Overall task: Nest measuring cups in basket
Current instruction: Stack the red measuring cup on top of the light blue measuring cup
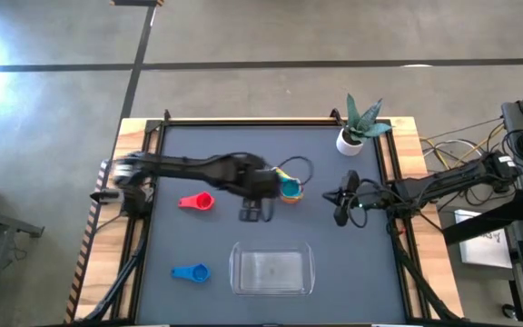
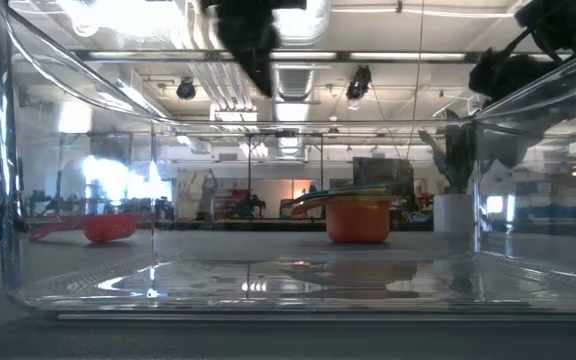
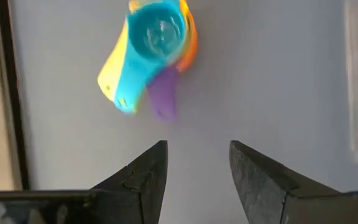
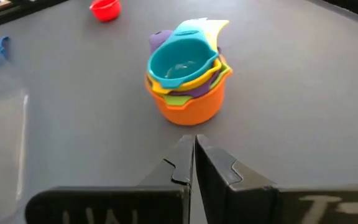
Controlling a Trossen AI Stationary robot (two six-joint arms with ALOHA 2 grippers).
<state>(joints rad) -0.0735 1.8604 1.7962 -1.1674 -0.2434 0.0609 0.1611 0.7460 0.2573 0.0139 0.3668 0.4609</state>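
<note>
A stack of measuring cups (image 4: 185, 78) stands on the dark mat at mid-table: an orange cup at the bottom with purple, yellow and light blue cups nested in it, also in the high view (image 1: 291, 188). A red cup (image 1: 198, 202) and a blue cup (image 1: 191, 272) lie apart on the mat. The clear basket (image 1: 271, 270) sits near the front edge. My left gripper (image 3: 197, 155) hovers open and empty above the mat, just left of the stack (image 3: 157, 37). My right gripper (image 4: 191, 149) is shut and empty, right of the stack.
A white pot with a green plant (image 1: 352, 136) stands at the far right corner of the mat. A black frame (image 1: 271, 121) borders the mat. Cables and equipment (image 1: 516, 145) lie beyond the table's right edge. In the low view the basket wall (image 2: 8, 200) fills the foreground.
</note>
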